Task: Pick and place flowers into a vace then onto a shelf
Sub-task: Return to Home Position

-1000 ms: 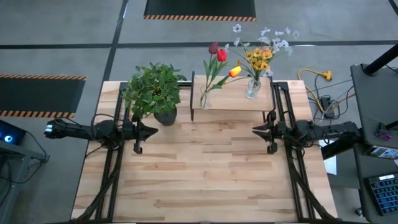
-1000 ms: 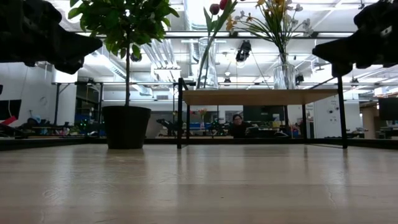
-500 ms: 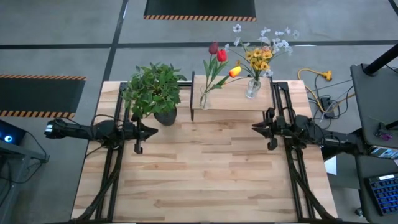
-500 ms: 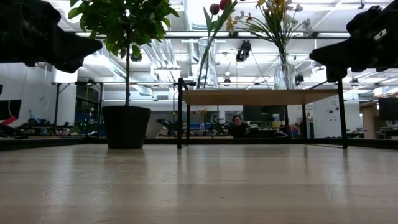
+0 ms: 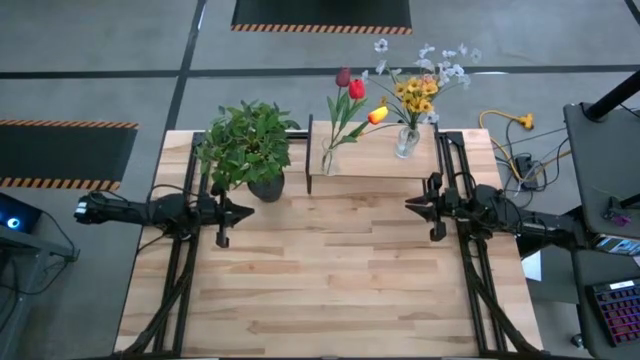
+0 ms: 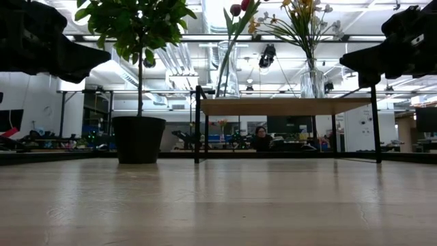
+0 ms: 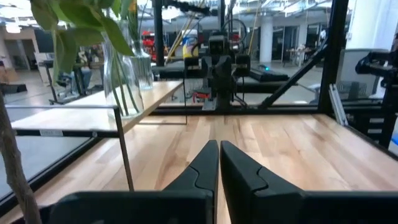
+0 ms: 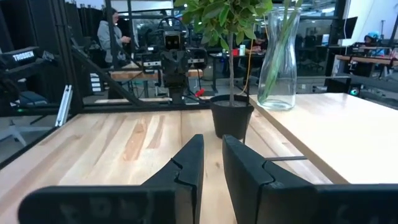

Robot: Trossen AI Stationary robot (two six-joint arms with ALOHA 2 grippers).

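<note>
The table (image 5: 330, 280) is pale slatted wood, smooth, with a soft sheen in the low view. The shelf (image 5: 372, 158) has a paler, matt wooden top on thin dark metal legs. The tulip vase (image 5: 328, 160) and the sprig vase (image 5: 405, 143) are clear, glossy glass. The plant pot (image 6: 138, 139) is matt black. The left gripper (image 7: 219, 146) and right gripper (image 8: 212, 140) look like matt black plastic.

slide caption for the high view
Tulip vase and yellow-flower vase stand on the shelf; left gripper and right gripper wait apart.
</note>
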